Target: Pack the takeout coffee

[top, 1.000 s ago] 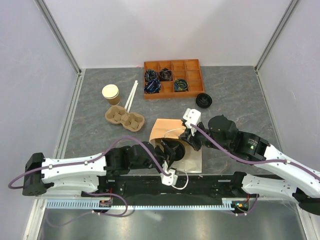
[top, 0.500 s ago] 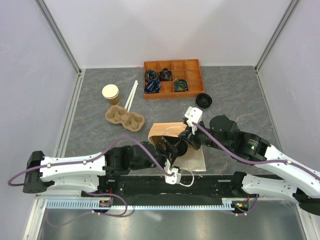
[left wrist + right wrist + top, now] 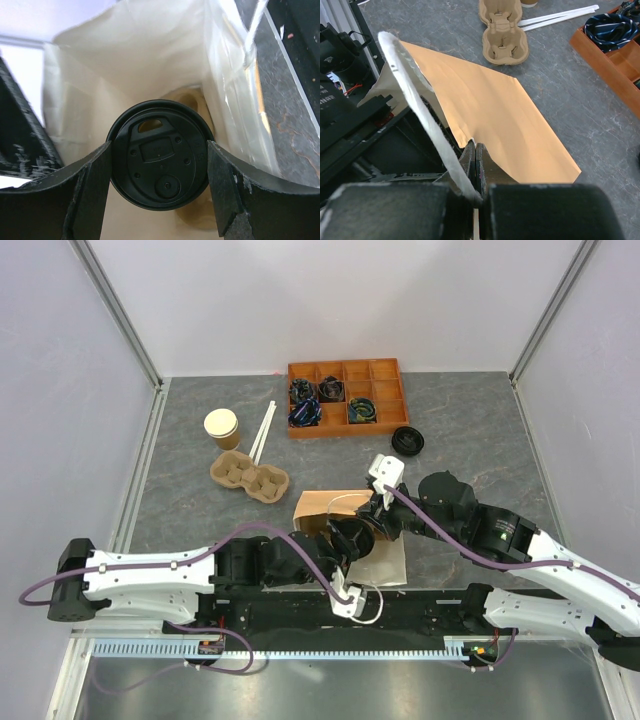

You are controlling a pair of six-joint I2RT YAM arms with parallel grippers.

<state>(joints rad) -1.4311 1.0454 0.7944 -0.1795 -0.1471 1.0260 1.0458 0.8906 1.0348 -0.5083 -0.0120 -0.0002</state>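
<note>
The takeout coffee point(image 3: 159, 167) shows its round black lid in the left wrist view, with a bit of a brown pulp carrier behind it. My left gripper point(image 3: 159, 180) is shut on it, one finger on each side of the lid, inside the mouth of the brown paper bag point(image 3: 125, 65). From above, the bag point(image 3: 325, 506) lies at the table's front centre with the left gripper point(image 3: 350, 540) at its opening. My right gripper point(image 3: 476, 150) is shut on the bag's upper edge point(image 3: 490, 115), beside its white handle strip point(image 3: 415, 95), and holds the mouth up.
A pulp cup carrier point(image 3: 248, 477) and a lidless tan cup point(image 3: 222, 427) stand at the left, with white sticks point(image 3: 262, 430) beside them. An orange compartment tray point(image 3: 347, 397) sits at the back. A loose black lid point(image 3: 407, 440) lies to its right.
My left arm has risen slightly, keeping the cup in the bag's mouth. The bag has tipped lower and shifted slightly. The right gripper keeps its pinch.
</note>
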